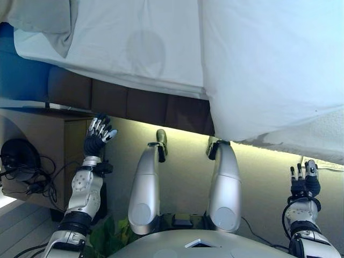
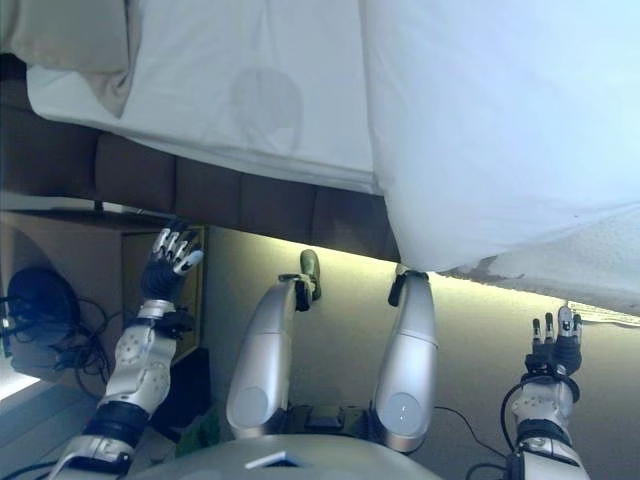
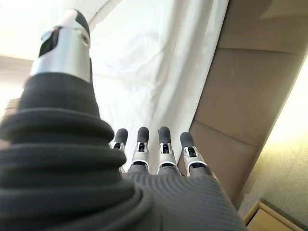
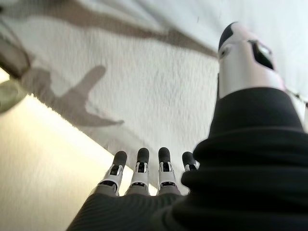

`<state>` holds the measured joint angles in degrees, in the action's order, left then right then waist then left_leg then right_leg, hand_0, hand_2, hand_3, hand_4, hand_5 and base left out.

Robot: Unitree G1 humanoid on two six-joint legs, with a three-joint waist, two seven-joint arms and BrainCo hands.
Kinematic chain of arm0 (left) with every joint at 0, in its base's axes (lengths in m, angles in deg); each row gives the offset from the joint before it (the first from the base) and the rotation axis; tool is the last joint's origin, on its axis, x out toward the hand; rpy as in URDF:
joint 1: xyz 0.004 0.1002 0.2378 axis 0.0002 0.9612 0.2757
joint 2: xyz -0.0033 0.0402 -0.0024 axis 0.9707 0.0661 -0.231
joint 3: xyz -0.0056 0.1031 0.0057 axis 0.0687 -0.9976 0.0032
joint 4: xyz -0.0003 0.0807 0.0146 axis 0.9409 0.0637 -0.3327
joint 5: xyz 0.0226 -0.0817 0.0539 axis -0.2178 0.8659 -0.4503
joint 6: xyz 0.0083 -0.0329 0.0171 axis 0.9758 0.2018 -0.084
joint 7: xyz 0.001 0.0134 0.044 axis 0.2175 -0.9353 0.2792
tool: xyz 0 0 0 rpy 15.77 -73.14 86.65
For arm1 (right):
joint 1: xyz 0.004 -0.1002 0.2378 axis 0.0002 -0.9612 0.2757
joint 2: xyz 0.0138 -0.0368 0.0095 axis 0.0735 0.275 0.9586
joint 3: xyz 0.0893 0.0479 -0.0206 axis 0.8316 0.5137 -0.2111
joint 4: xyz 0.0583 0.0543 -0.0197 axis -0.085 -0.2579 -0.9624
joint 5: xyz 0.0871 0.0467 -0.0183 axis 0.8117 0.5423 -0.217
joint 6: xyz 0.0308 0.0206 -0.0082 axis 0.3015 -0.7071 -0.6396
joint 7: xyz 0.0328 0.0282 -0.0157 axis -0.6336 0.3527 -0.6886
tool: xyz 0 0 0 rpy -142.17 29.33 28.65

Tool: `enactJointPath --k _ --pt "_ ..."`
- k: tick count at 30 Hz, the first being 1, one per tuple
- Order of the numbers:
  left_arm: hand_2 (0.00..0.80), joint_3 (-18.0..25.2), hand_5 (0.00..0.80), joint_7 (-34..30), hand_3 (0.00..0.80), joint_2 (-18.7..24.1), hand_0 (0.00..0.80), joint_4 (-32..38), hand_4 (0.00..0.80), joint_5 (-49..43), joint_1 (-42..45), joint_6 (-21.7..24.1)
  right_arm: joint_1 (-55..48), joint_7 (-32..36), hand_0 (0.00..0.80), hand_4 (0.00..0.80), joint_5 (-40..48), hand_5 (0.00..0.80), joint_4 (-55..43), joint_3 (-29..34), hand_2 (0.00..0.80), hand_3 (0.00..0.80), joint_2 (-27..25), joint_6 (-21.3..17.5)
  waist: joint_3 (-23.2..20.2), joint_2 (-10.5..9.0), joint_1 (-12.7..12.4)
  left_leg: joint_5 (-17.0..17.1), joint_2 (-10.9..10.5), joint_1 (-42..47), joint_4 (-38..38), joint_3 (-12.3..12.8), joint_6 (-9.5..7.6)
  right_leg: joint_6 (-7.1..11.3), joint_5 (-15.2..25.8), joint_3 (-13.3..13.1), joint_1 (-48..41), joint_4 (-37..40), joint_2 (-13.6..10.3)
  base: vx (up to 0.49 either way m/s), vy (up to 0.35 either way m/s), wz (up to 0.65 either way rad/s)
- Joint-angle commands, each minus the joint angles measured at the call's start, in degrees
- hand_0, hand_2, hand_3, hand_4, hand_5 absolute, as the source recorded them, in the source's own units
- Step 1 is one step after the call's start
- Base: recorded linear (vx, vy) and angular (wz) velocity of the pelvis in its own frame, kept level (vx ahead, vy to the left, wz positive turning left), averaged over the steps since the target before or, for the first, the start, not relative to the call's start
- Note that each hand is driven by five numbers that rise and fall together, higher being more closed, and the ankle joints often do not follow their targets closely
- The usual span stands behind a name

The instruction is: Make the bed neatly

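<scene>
While both hands hang empty with straight fingers, the right hand (image 1: 305, 180) sits nearer the duvet (image 1: 269, 64) edge (overhanging above it) than the left hand (image 1: 99, 134).

- The bed (image 1: 134, 102) had a dark padded base running across the view.
- A white sheet (image 1: 123, 48) lay flat over its left part, lightly creased.
- A white duvet (image 1: 269, 64) covered the right part, hanging over the near edge past the base.
- A beige pillow (image 1: 45, 19) sat at the far left corner.
</scene>
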<state>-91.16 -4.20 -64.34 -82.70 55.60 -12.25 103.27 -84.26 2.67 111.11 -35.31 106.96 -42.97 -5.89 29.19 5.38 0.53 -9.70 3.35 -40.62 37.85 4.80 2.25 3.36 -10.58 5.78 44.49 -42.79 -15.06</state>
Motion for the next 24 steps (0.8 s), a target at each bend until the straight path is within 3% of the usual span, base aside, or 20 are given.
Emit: enactJointPath --k 1,11,19,22,24 --pt "0.000 3.33 0.000 -0.78 0.000 1.37 0.000 2.36 0.000 0.43 2.31 2.51 -5.71 2.14 0.000 0.000 3.39 0.000 -2.95 0.53 0.000 0.000 -0.98 -3.56 0.15 0.19 0.52 1.37 2.78 1.73 -3.17 -1.93 0.84 3.83 4.27 -1.29 -2.66 3.86 -2.94 0.000 0.000 0.00" --pt "0.000 3.23 0.000 0.04 0.000 -0.17 0.000 3.86 0.000 0.78 3.99 3.73 -8.08 2.69 0.000 0.000 6.39 0.000 -13.01 -2.06 0.000 0.000 2.43 -5.38 0.58 1.42 1.28 2.82 2.31 1.14 -5.18 -0.81 0.62 4.13 5.49 -1.97 -1.58 5.84 -3.21 0.020 0.033 -0.04" --pt "0.000 4.77 0.000 -0.54 0.000 0.98 0.000 2.56 0.000 1.16 3.59 4.37 -8.49 8.35 0.000 0.000 6.90 0.000 -9.04 -1.42 0.000 0.000 1.30 -5.01 0.61 1.05 0.56 4.78 2.27 0.47 -7.66 -1.18 1.09 4.60 6.47 -1.22 -1.53 7.94 -2.93 0.013 -0.051 0.00" --pt "0.000 5.29 0.000 -0.58 0.000 1.21 0.000 2.86 0.000 1.02 3.94 4.47 -9.37 9.38 0.000 0.000 5.80 0.000 -8.67 -2.34 0.000 0.000 1.34 -2.71 0.61 1.00 0.17 5.63 2.17 0.82 -9.06 -1.21 1.30 4.72 6.81 -0.65 -1.93 8.92 -2.94 0.015 -0.046 0.01" --pt "0.000 4.37 0.000 0.41 0.000 1.09 0.000 3.19 0.000 0.28 3.69 4.32 -8.06 6.22 0.000 0.000 6.75 0.000 -10.07 -4.48 0.000 0.000 2.03 -2.60 0.61 1.08 -0.15 5.66 2.35 1.03 -9.19 -1.26 1.18 4.58 6.72 -0.34 -2.34 9.10 -3.20 0.039 -0.066 0.03"
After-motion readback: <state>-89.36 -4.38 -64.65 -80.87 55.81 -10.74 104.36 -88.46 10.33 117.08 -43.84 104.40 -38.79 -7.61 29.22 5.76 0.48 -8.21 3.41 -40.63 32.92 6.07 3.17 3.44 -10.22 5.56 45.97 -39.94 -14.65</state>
